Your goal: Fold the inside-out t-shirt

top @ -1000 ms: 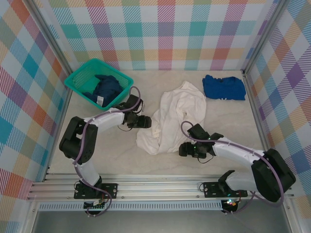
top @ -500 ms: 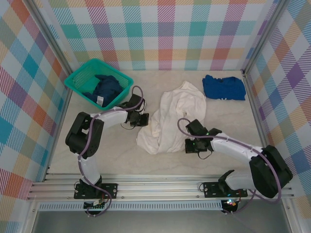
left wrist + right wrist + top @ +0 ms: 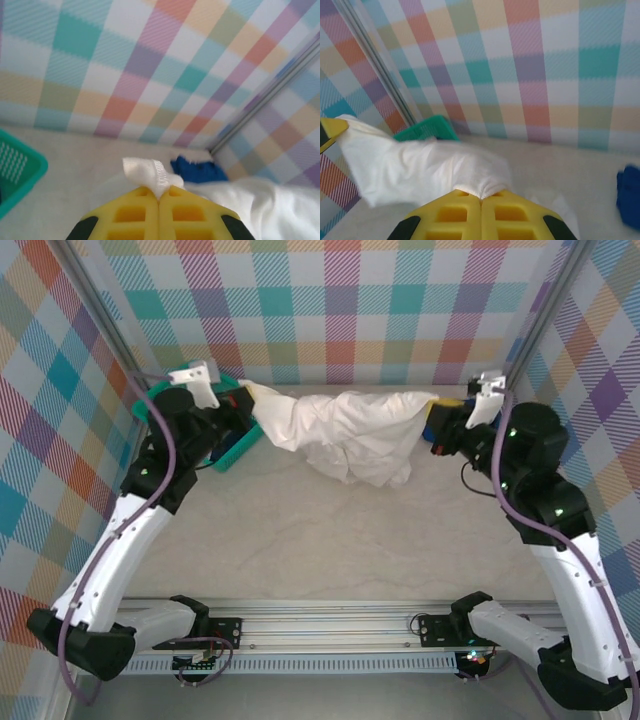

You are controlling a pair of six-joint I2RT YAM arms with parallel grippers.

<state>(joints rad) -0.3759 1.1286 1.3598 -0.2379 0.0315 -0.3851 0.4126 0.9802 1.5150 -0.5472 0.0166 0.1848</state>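
- We see the left gripper (image 3: 159,194) with its yellow, ribbed plastic fingers pressed together on a stitched hem of the inside-out t-shirt (image 3: 145,172). A tab of cloth pokes up between the tips.
- The right gripper (image 3: 481,196) is clamped in the same way, its yellow fingers pinching a gathered fold of the soft cream cotton.
- From above, we find the shirt strung between the two grippers at the back of the table (image 3: 330,540). It is lifted at both ends and sags in rumpled folds in the middle (whether the lowest fold touches the pale surface, we cannot tell).
- The left wrist view gives us a mesh corner of the teal basket (image 3: 15,170) at the left and a bright blue shirt (image 3: 197,170) just beyond the hem, below the plaid wall (image 3: 150,65).
- The right wrist view shows us the shirt stretching leftward as a long wrinkled band, with the basket behind it.
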